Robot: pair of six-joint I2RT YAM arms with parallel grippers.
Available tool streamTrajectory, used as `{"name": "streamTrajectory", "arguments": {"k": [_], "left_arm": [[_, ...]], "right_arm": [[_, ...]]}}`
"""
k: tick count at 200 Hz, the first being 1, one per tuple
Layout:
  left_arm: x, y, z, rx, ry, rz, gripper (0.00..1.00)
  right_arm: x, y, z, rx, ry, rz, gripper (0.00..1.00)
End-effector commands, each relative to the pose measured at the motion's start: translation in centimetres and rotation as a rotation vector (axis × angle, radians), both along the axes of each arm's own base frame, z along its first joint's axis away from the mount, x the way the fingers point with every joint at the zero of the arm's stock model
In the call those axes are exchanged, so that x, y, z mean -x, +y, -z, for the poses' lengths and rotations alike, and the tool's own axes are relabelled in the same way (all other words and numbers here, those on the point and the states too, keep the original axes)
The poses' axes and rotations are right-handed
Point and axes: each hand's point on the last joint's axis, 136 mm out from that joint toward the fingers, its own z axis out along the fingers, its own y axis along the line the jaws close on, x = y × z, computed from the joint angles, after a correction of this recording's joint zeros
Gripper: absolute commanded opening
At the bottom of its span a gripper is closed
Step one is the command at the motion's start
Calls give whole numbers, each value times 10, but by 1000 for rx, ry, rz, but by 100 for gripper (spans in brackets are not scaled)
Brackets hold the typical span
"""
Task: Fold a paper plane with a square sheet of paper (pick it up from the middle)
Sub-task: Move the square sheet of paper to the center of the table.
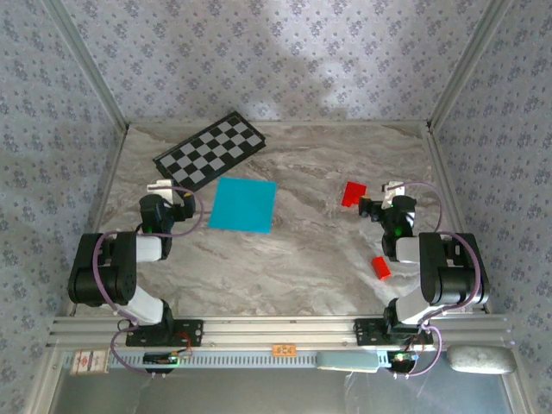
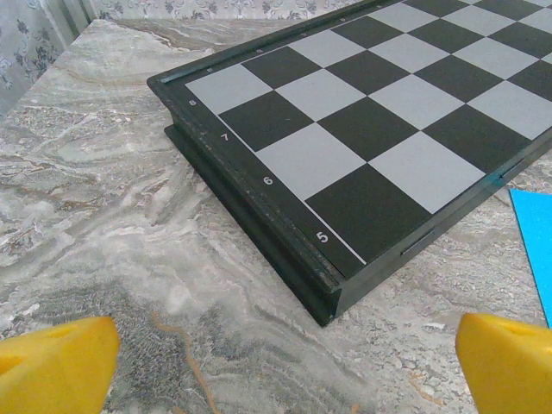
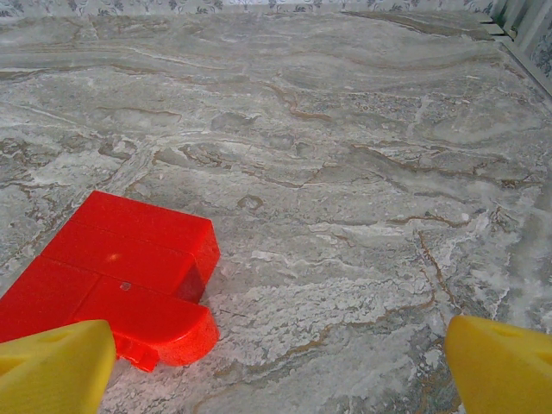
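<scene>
The square sheet of paper [image 1: 243, 204], bright cyan, lies flat on the marble table left of centre; one edge of this sheet [image 2: 536, 237] enters the left wrist view at the right. My left gripper [image 1: 166, 191] sits just left of the sheet, open, its yellow fingertips [image 2: 56, 362] wide apart over bare table. On the right side my right gripper [image 1: 390, 193] is open too, yellow fingertips [image 3: 500, 366] spread with nothing between them. No paper plane is in view.
A black-and-white checkered board [image 1: 210, 151] lies behind the sheet, its corner [image 2: 332, 306] close in front of the left gripper. A red block [image 1: 353, 193] rests just left of the right gripper, large in the right wrist view [image 3: 121, 272]. Another red block [image 1: 381, 267] lies near the right arm.
</scene>
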Motion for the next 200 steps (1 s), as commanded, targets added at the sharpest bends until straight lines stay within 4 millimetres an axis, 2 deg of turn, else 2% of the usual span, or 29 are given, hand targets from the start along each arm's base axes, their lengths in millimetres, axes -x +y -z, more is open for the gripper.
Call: {"name": "streamTrajectory", "arguments": {"k": [1,36,59,81,103,121,146,159,187,191,194,200], "left_arm": [[-1,3,-13,-1,-22,-24,100],[11,13,-51,17,-22,-93,100],[19,11,-83,103,-35,-118,100],[26,2,-108,241,-27,-130,100],[30,-14,-122,362,17,-87,100],[32,-21,-124,437,47,-89,100],[35,-32,-116,498,90,-52,100],[36,-37,-110,520,114,-32,100],[37,-42,-98,540,151,-23,100],[38,-42,-97,543,155,-24,100],[37,-42,-97,543,155,-25,100],[38,-42,-94,546,161,-26,100]], "right_arm": [[-3,5,-12,16,-28,-42,100],[2,5,-54,46,-34,-2,100],[3,5,-84,-47,-35,63,100],[2,18,-95,-186,37,88,100],[-4,37,-97,-303,126,86,100],[-12,74,-95,-413,220,-23,100],[-18,141,-90,-473,341,-195,100],[-17,184,-85,-481,397,-293,100],[-16,261,-59,-489,523,-384,97],[-12,271,-50,-494,553,-399,95],[-16,283,-57,-504,543,-424,94],[-15,299,-53,-508,565,-453,93]]}}
